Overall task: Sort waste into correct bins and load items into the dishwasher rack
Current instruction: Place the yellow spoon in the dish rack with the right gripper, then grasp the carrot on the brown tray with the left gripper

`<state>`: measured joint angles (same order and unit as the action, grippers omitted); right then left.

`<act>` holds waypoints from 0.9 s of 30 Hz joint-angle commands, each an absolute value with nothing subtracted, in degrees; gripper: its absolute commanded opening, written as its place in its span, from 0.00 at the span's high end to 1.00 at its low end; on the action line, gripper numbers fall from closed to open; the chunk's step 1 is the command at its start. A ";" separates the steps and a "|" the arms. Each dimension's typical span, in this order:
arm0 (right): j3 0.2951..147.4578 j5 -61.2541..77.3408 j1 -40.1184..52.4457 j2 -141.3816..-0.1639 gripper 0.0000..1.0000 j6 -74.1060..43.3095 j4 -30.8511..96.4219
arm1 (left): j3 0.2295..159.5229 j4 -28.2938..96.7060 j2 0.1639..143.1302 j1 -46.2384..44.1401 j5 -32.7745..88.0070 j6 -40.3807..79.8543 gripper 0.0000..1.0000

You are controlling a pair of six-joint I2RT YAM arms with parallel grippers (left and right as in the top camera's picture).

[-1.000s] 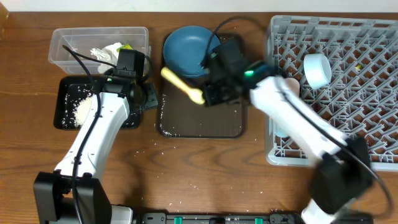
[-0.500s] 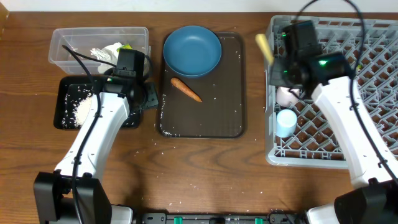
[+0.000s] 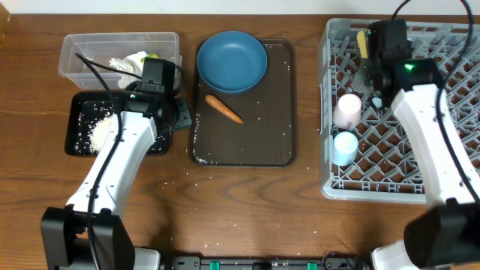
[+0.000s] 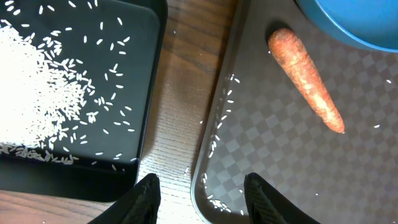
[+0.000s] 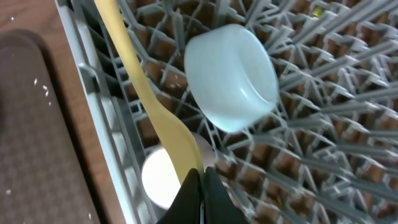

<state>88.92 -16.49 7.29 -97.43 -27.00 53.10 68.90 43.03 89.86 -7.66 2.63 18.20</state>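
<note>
The right gripper (image 5: 200, 186) is clenched on the spoon (image 5: 149, 106) above the rack (image 5: 323, 180). The left gripper (image 4: 202, 190) hangs parted and empty near the carrot (image 4: 306, 81).

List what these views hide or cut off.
- Left gripper: overhead, covered by its own wrist; left wrist view shows only the open fingertips at the bottom edge.
- Light blue bowl: overhead, hidden under the right arm.
- Yellow spoon: right wrist view, far end cut off by the top edge; overhead, mostly behind the right arm.
- Dishwasher rack: overhead, right side cut off by the frame edge.
</note>
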 commanded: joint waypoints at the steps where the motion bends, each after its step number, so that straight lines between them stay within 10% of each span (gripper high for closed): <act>1: 89.08 -16.21 7.25 -100.99 0.99 -28.01 51.09 | 68.55 42.96 90.37 -7.86 2.55 18.35 0.53; 4: 89.08 -14.59 7.29 -103.31 0.97 -26.57 48.49 | 68.55 42.96 90.37 -7.86 2.55 18.35 0.53; 12: 89.08 -10.02 7.46 -104.75 0.52 -23.00 45.47 | 68.55 42.70 90.37 -7.92 4.95 18.31 0.53; 27: 89.10 -9.61 7.14 -102.85 0.45 -21.52 48.21 | 68.55 27.16 100.14 -19.94 5.45 24.80 0.46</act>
<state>88.90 -9.61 7.29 -104.86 -22.31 47.55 68.88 30.13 96.88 -17.74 5.48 19.92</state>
